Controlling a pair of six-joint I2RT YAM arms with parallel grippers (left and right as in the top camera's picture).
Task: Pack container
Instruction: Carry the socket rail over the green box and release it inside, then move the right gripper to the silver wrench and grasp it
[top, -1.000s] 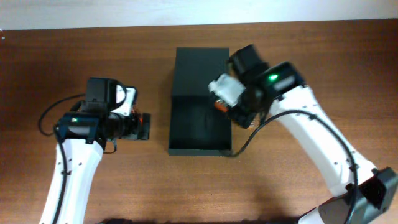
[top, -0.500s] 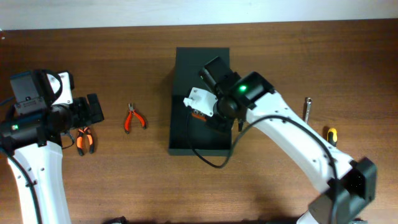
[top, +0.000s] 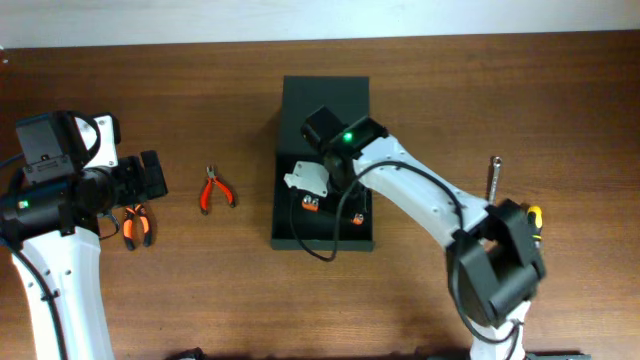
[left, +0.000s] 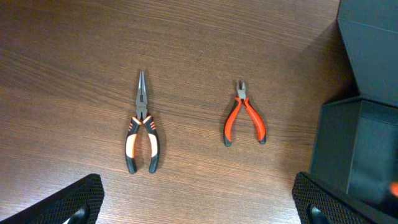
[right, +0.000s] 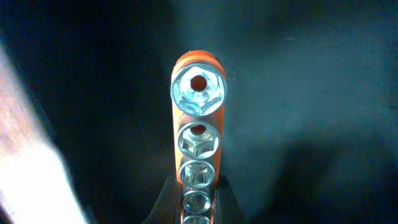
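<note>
The dark green container (top: 325, 105) stands open at the table's middle, its flap lid lying flat at the far end. My right gripper (top: 325, 205) is down inside it, shut on an orange socket rail (right: 198, 124) carrying several chrome sockets; the fingers (right: 198, 186) clamp the rail's sides over the dark box floor (right: 311, 93). My left gripper (top: 150, 178) is open and empty above the table at the left (left: 200, 205). The container's corner shows in the left wrist view (left: 367, 143).
Black-and-orange long-nose pliers (top: 135, 225) (left: 142, 134) and red cutters (top: 214, 190) (left: 244, 121) lie left of the container. A slim ratchet wrench and a yellow-handled tool (top: 533, 215) lie to its right, the latter partly hidden by the right arm.
My right gripper has moved down and to the left into the container with the socket rail. My left arm swung left away from the container a second ago and has held still since.
</note>
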